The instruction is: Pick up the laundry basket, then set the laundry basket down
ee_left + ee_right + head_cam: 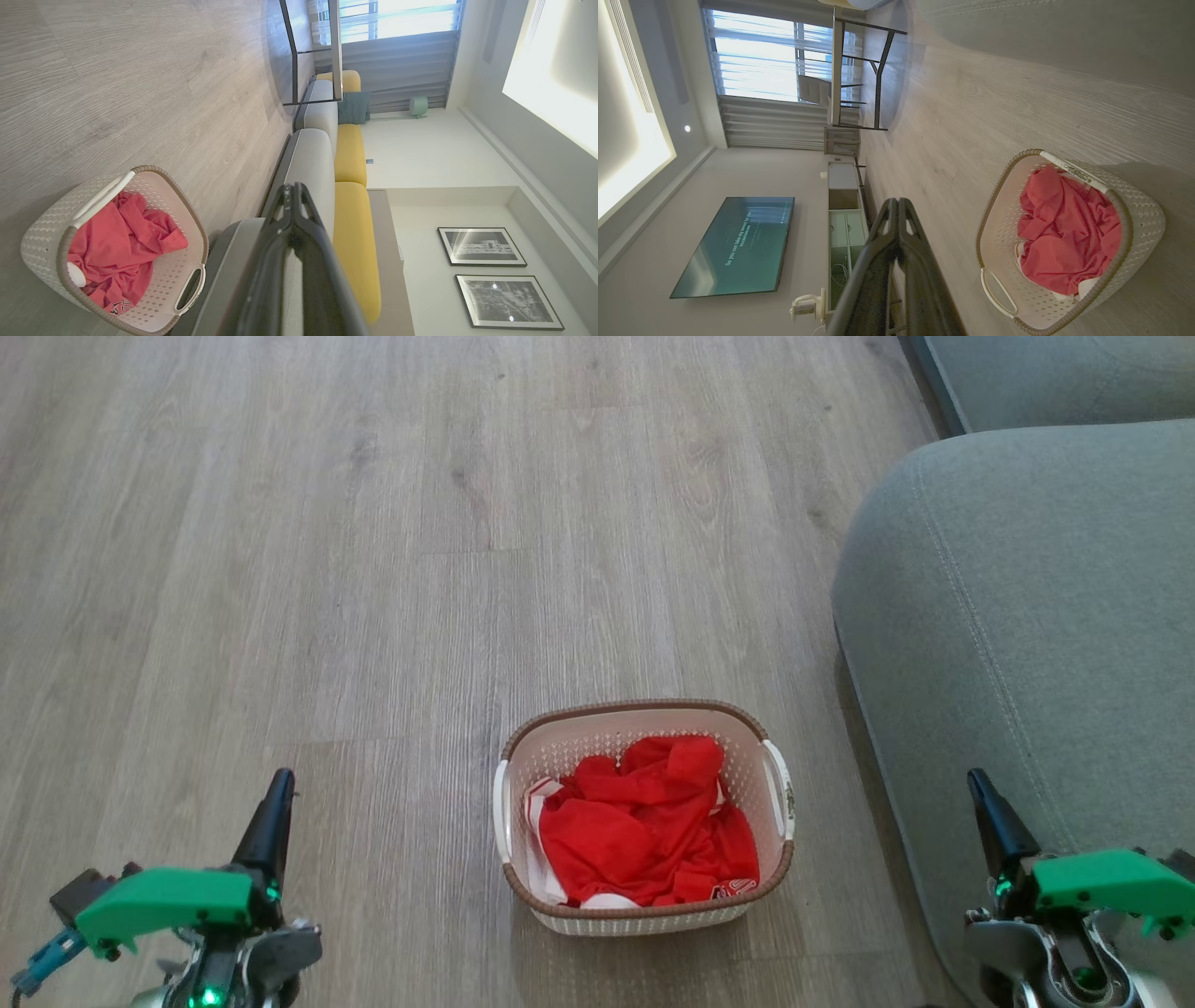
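The laundry basket [644, 717] stands on the wood floor between my two arms; it is cream-white and perforated, with a brown rim, white side handles and red clothing inside. The left wrist view has the laundry basket [44, 219] at lower left, and the right wrist view has the laundry basket [1139, 205] at lower right. My left gripper [277, 782] is shut, well to the basket's left, holding nothing. My right gripper [976, 779] is shut too, to the basket's right in front of the sofa. In the wrist views the left gripper [293, 186] and right gripper [896, 201] show closed tips.
A grey sofa [1018, 616] fills the right side, close to the basket's right handle. In the left wrist view, yellow back cushions [350, 154] and a dark-framed table [313, 51] stand farther off. A wall television [738, 245] and a cabinet [845, 210] appear in the right wrist view.
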Available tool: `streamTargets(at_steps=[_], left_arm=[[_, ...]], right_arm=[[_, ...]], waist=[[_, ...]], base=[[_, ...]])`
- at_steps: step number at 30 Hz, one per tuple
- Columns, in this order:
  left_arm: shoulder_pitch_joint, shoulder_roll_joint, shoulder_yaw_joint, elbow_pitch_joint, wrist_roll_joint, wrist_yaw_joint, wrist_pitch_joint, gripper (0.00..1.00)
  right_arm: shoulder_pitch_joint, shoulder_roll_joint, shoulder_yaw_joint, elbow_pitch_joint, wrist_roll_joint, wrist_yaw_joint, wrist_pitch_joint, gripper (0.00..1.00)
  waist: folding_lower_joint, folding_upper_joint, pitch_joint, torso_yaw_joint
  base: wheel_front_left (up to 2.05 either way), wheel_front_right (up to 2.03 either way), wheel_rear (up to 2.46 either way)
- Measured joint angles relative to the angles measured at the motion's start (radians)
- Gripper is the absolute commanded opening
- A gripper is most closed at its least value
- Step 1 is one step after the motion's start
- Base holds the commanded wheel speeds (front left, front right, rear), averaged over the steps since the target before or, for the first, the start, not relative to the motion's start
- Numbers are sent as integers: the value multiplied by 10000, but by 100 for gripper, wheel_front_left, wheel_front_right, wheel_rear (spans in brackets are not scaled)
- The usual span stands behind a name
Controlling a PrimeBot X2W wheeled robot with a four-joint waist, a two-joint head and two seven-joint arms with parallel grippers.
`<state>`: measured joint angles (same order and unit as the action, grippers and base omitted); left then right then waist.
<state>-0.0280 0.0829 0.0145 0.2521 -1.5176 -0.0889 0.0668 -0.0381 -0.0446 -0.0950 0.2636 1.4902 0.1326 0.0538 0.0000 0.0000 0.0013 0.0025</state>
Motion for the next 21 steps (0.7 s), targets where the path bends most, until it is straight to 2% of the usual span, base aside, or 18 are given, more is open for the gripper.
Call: streamTargets(at_steps=[11, 21], left_arm=[[-212, -263, 389, 207, -963, -349, 297, 0], [-212, -272, 533, 221, -1020, -349, 301, 0]], right_arm=[[-98, -2, -86, 113, 1277, -4, 332, 0], [-207, -2, -127, 119, 1321, -6, 376, 0]], waist=[[0, 0, 19, -26], [0, 0, 19, -26]], base=[[0, 0, 0], [0, 0, 0]])
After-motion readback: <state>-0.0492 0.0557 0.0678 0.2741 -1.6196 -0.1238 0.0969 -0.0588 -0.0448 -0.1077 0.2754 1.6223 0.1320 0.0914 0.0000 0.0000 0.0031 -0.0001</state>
